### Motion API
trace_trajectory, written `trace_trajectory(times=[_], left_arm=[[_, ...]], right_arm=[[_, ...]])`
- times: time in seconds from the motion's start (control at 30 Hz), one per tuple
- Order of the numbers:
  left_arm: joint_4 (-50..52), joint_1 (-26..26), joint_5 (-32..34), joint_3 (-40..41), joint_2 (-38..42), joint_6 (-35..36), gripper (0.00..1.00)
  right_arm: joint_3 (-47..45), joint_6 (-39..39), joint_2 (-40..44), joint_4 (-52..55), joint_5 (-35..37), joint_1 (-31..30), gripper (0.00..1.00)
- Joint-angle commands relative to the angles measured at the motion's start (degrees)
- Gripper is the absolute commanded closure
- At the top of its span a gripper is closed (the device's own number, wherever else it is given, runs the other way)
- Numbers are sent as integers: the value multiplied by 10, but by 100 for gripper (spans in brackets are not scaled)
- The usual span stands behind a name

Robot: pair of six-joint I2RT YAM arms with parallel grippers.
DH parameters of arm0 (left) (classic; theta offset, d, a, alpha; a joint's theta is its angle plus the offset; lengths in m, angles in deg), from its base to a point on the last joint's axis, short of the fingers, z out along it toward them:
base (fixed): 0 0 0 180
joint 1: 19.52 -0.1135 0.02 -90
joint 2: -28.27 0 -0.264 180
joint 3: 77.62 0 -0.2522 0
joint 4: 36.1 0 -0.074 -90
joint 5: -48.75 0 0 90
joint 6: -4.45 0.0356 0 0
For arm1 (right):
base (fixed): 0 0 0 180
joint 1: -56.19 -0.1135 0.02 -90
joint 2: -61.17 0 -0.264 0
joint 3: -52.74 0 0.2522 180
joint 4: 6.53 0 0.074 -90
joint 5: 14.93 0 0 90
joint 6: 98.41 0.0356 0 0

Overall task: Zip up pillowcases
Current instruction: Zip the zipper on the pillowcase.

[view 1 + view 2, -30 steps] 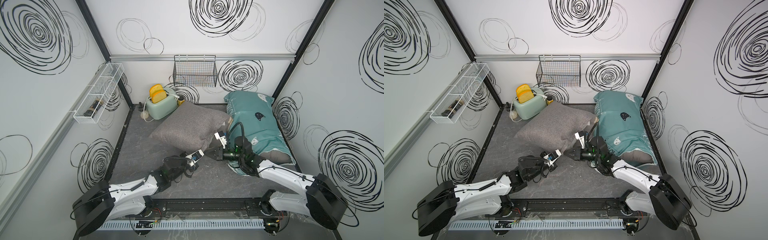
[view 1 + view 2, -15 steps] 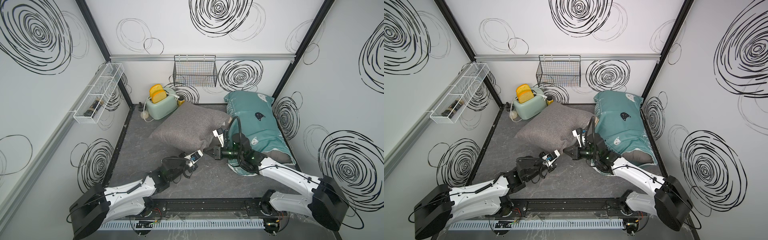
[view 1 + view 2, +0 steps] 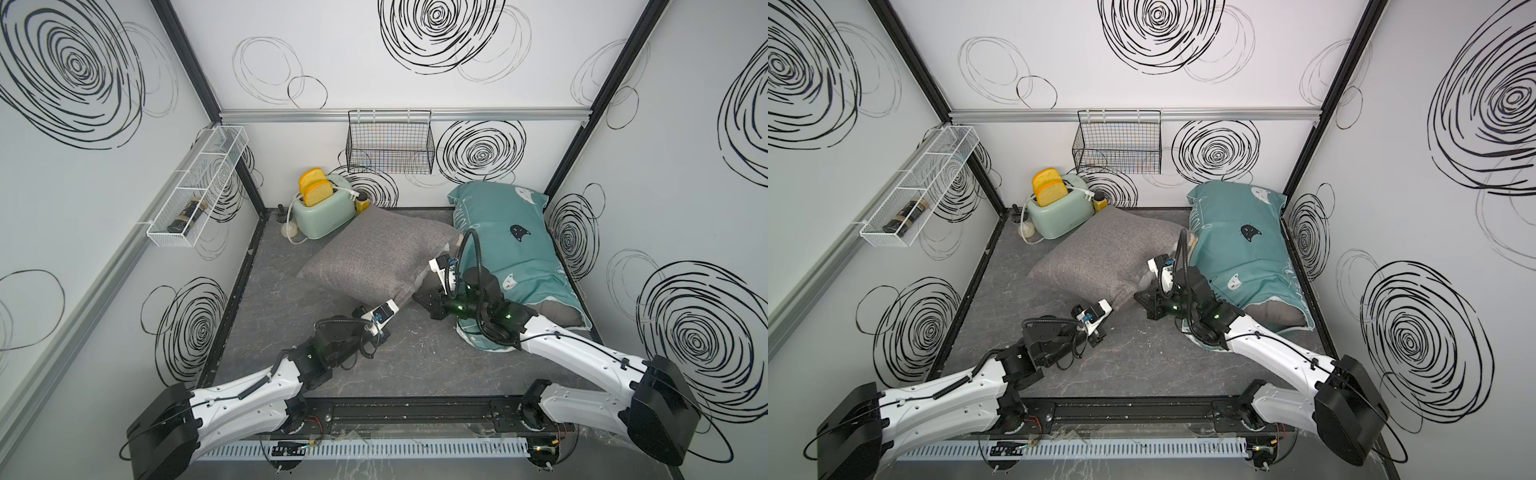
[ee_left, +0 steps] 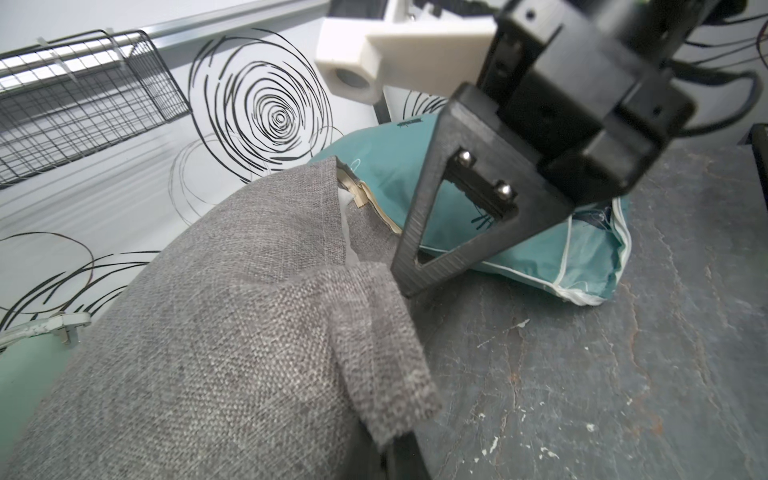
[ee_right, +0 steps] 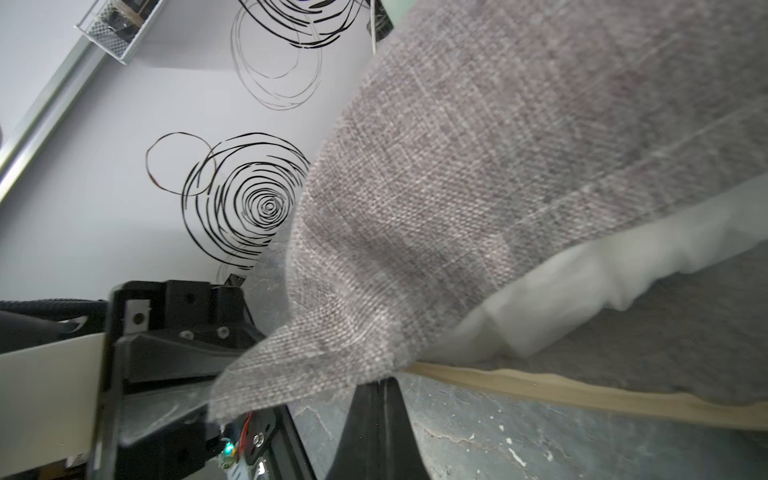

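R hand (image 3: 418,297) nearer grey pillowcase (image 3: 374,257), zip gaping open

The grey pillowcase (image 3: 374,253) is coarse woven cloth, matt and rough; its zipper tape (image 5: 582,395) is beige cloth. The teal pillowcase (image 3: 507,237) is finer, smoother cloth with a faint sheen. The tabletop (image 3: 415,365) looks like matt dark stone, scuffed with pale chips. The toaster (image 3: 328,212) is smooth and glossy. The right gripper (image 4: 405,286) is matt black plastic, finely ridged, with 2 shiny metal screws (image 4: 505,190).
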Motion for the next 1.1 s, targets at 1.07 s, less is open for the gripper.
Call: trace_trajectory(times=[1.07], left_arm=[[170,-74,394,-24,181,-192,100]], right_arm=[[32,-94,16,64,224,101,100]])
